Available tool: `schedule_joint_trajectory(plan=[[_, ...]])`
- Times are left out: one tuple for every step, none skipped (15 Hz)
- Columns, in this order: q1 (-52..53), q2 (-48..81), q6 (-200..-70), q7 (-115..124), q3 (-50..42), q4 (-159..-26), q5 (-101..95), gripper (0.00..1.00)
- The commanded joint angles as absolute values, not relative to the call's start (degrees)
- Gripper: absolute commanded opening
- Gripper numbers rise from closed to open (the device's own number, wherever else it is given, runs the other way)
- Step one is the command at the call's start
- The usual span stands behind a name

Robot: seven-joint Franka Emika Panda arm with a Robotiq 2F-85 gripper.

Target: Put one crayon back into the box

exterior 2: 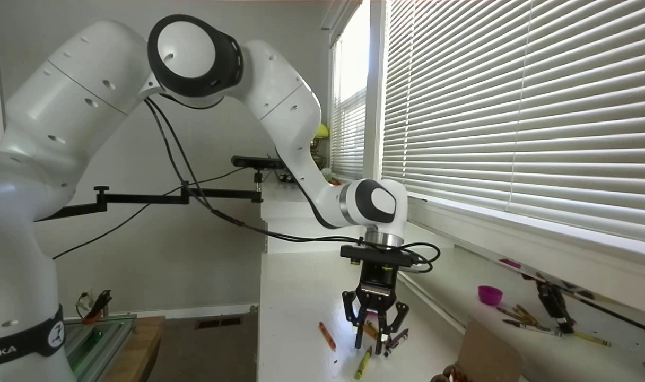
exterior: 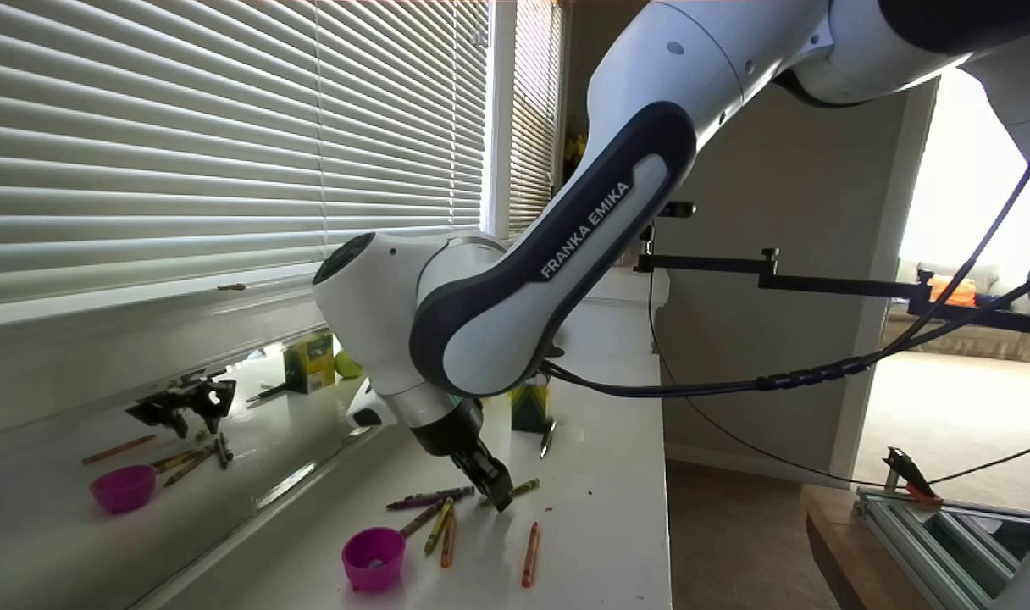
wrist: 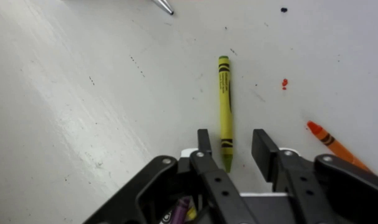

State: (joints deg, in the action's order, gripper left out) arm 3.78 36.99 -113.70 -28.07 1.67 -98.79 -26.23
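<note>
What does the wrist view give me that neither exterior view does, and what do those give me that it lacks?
Only the wrist view shows lettering on the yellow crayon and dotted marks on the white surface.

Only the exterior views show the magenta cup and the window blinds, and, in an exterior view, the green and yellow of the box.

All share the gripper, the yellow crayon and the orange crayon.
</note>
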Motion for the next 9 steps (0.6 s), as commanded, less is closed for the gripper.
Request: schedule_joint_trajectory(plan=[[3.6,37.9,-113.1,-28.1,1.8,-97.7,-27.0,0.46],[3.5,37.9,-113.4,-28.1,1.8,-97.7,-27.0,0.47],[3.5,38.0,-113.7,-28.0,1.8,-97.7,-27.2,0.49],[3.5,38.0,-113.8,-28.0,1.8,-97.7,-27.2,0.54],[3.4,38.0,-113.9,-28.0,1.8,-97.7,-27.2,0.51],[3.4,38.1,-114.0,-28.0,1.8,-97.7,-27.2,0.51],[3.4,38.1,-114.0,-28.0,1.7,-97.6,-27.2,0.45],[3.4,38.1,-114.0,-28.0,1.7,-97.6,-27.2,0.34],[3.5,38.1,-113.9,-28.0,1.7,-97.5,-27.3,0.21]])
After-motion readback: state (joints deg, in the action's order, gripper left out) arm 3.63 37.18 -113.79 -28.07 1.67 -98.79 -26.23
